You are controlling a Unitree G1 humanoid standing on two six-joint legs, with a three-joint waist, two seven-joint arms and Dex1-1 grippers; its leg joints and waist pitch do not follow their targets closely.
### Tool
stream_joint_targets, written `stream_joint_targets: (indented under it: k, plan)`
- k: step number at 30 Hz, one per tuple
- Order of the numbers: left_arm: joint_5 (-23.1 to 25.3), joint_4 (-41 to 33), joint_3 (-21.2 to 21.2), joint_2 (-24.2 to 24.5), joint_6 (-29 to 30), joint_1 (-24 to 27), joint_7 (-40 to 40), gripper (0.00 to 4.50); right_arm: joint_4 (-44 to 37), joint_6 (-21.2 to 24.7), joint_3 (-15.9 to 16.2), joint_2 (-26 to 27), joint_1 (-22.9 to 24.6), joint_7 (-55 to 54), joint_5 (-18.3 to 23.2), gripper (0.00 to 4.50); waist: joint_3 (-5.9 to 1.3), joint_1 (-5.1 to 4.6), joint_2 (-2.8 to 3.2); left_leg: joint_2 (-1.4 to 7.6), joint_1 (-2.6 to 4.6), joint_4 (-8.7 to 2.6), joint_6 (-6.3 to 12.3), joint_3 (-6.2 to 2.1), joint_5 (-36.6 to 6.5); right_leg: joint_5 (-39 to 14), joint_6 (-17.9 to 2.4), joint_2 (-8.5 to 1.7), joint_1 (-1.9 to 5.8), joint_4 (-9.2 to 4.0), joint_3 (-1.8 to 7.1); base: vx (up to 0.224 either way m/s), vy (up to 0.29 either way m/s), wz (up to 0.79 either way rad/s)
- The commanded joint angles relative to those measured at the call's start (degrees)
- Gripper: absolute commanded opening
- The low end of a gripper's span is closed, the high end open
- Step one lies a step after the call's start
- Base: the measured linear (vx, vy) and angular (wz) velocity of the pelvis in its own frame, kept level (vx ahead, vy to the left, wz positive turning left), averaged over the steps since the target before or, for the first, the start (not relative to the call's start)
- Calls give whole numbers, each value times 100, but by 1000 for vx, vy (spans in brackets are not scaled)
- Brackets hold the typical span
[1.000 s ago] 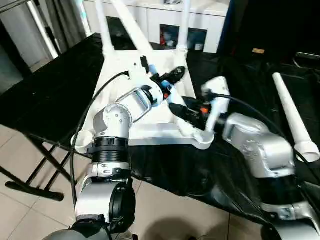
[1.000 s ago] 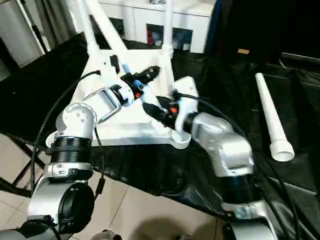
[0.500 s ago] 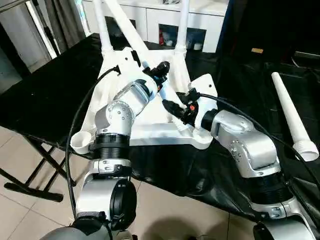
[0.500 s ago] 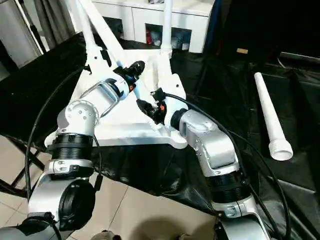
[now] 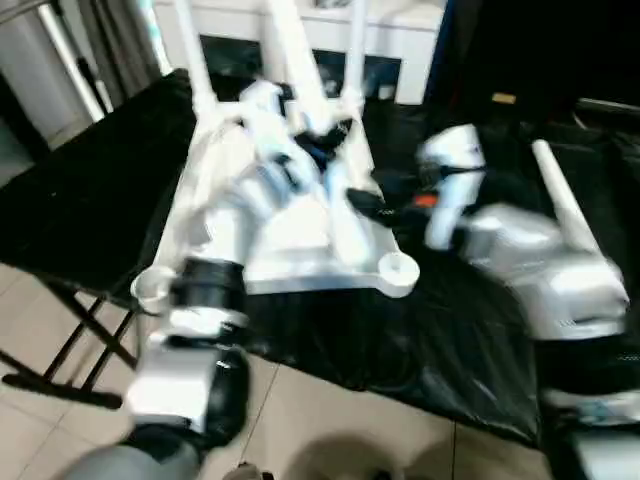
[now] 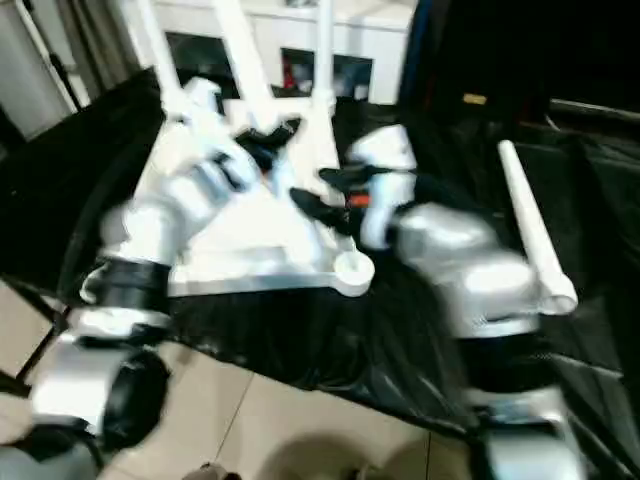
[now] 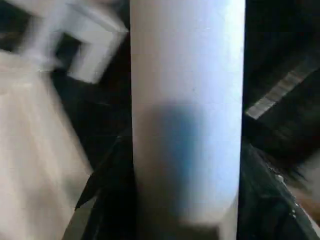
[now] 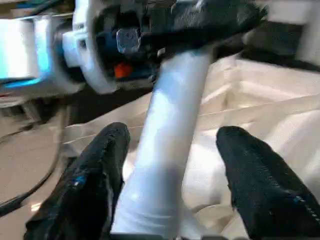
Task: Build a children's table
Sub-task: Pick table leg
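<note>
Left gripper (image 7: 185, 220) closed around a white table leg (image 7: 187, 100), long axis running straight out between the fingers. Right gripper (image 8: 170, 185) spread wide, black fingers (image 8: 97, 170) standing apart on either side of the same leg, not touching. Inverted tabletop (image 5: 290, 240) directly beneath both grippers. Spare leg (image 5: 560, 205) lying well beyond the right gripper, on the black cloth (image 5: 90, 190). Clearance beside the leg legible in the right wrist view; blurred in head views.
</note>
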Motion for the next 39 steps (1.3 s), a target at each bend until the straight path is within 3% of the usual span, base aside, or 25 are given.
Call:
stream_joint_targets:
  k: [1,4,8,15,28,39]
  plan:
    - [-215,-119,-218,127,309,-101,-724,188,86,186,2,-218,-55,598,295,345,-484,9,-18,48,81,-362,440,13,-699,-591,-1437,-228,418,-362,241,0,0,0]
    - [-310,-142,-363,275,467,-142,-1282,188,153,317,69,-421,-59,1015,509,345,-483,27,-47,44,77,-355,494,19,-669,-533,-1515,-230,428,-358,240,0,0,0]
    - [-621,-464,-668,437,746,-63,-2325,188,246,513,125,-471,-111,1360,733,345,-479,35,-71,63,80,-363,417,22,-724,-828,-1531,-247,426,-369,237,0,0,0]
    - [-805,-662,-850,491,878,-19,-3047,188,407,567,320,-618,-160,1911,832,345,-480,36,-46,55,77,-355,397,18,-730,-961,-1450,-238,431,-380,230,0,0,0]
    - [-796,-687,-969,412,838,-27,-3336,188,443,737,364,-477,-199,2111,1078,345,-495,55,-79,52,66,-342,436,23,-591,-954,-1427,-227,429,-371,224,0,0,0]
    - [-750,-625,-1053,361,848,-54,-3469,188,474,731,452,-447,-261,2167,1079,345,-490,52,-42,50,75,-350,373,17,-715,-1025,-1398,-222,428,-388,220,0,0,0]
